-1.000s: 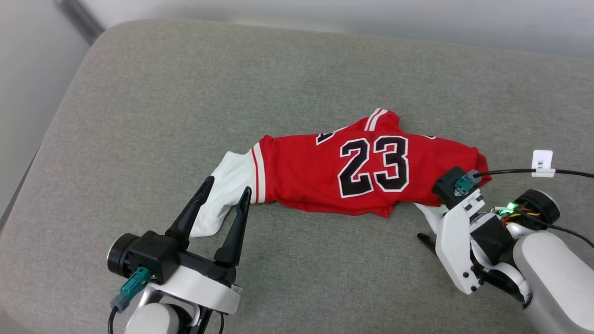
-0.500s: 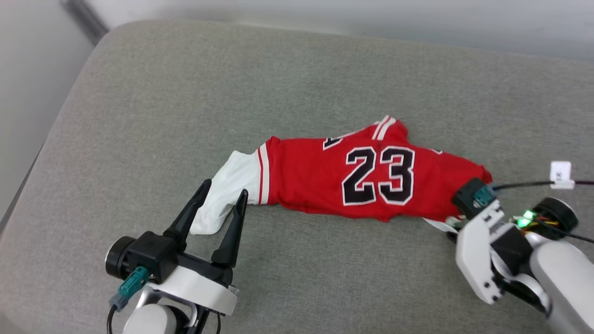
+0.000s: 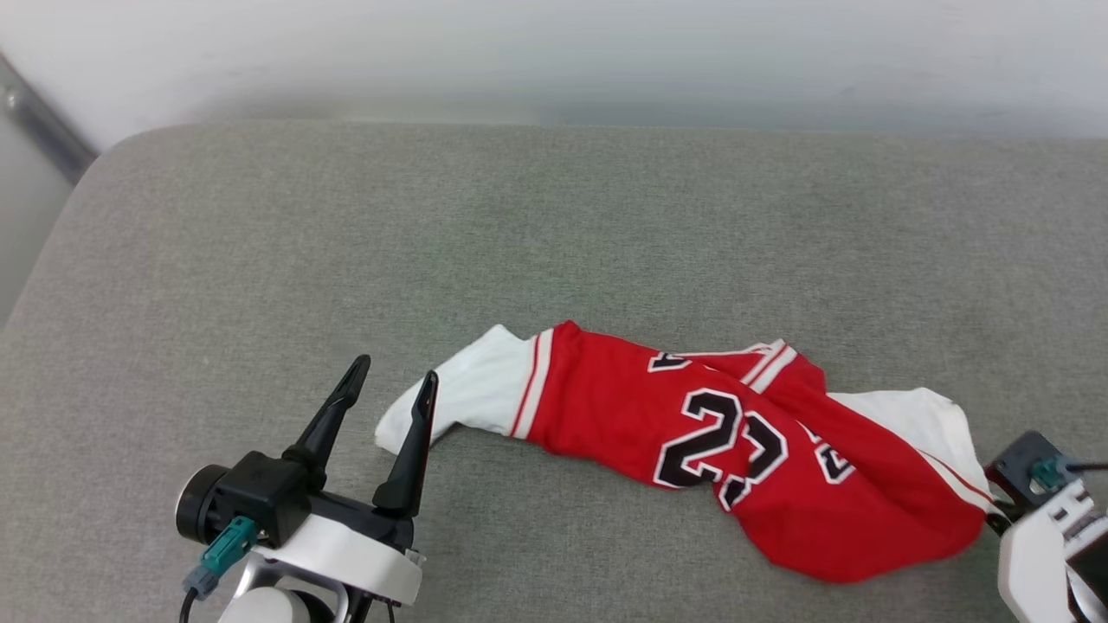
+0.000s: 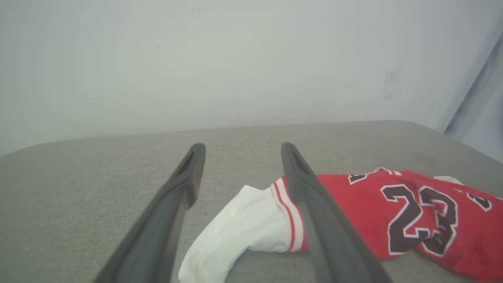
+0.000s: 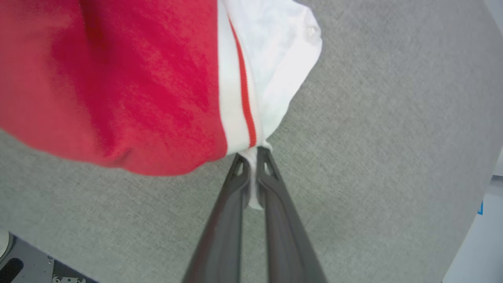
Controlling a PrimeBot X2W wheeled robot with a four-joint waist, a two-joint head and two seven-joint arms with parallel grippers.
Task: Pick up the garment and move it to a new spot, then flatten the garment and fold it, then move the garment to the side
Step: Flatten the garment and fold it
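Toward the near right of the grey cushion (image 3: 346, 234) lies the garment (image 3: 597, 407), a rumpled red jersey with a creased black, white-outlined "23" and white, stripe-trimmed sleeves, one sleeve's edge pinched in the clenched right pincer (image 5: 253, 155), the other near the released left pincer (image 3: 396, 370).

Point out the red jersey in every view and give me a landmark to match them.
Head view: jersey lower centre to lower right, on the grey cushion.
Left wrist view: lower right, past the open left gripper.
Right wrist view: upper left, sleeve pinched by the right gripper.
Landmark: red-and-white sleeve trim.
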